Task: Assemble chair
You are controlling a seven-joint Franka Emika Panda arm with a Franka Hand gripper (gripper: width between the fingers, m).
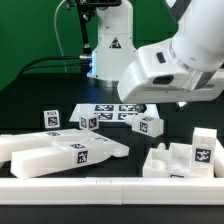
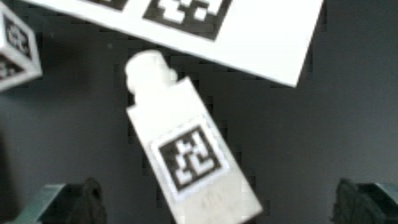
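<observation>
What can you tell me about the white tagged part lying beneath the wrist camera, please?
The white part is a matte, plastic-looking oblong block with a rounded peg at one end and a black-and-white square tag on its upper face. It lies flat on the dark table, peg close to the marker board; contact there is unclear. The open gripper hovers above without touching it.

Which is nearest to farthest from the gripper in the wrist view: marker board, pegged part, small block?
1. Pegged part: under the gripper, between its fingers.
2. Marker board: beyond the peg end.
3. Small block: beside the board, mostly cropped.
</observation>
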